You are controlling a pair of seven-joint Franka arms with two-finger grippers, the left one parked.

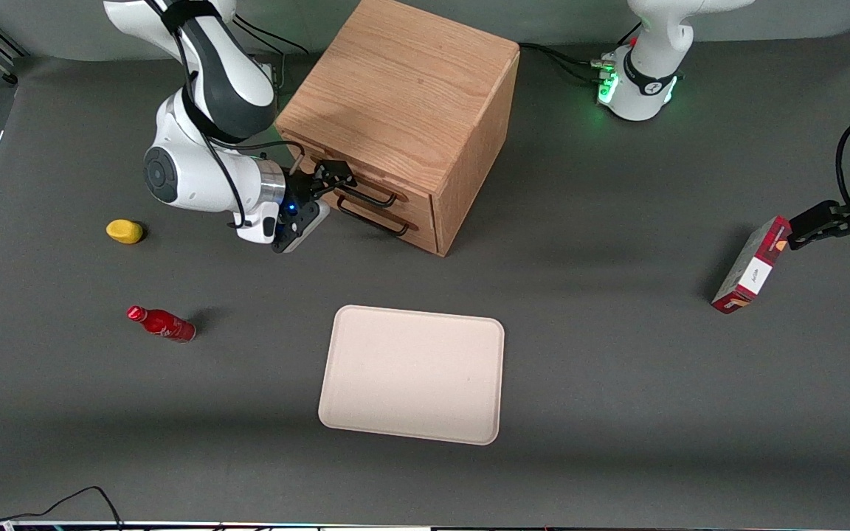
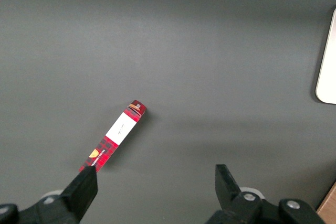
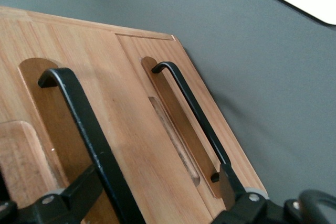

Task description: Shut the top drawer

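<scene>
Nearest the front camera: tray [image 1: 412, 373] on table [image 1: 617, 383]. Farther back, toward working arm's end: bottle [image 1: 161, 323] standing upright, then lemon [image 1: 124, 231]. Toward parked arm's end: box [image 1: 751, 265]. Farthest: cabinet [image 1: 403, 103]. Top drawer [image 1: 355, 184] above lower drawer [image 1: 377, 214], front nearly flush. Gripper [image 1: 325, 184] in front of drawer, fingers spread, straddling handle [image 3: 86, 129].
</scene>
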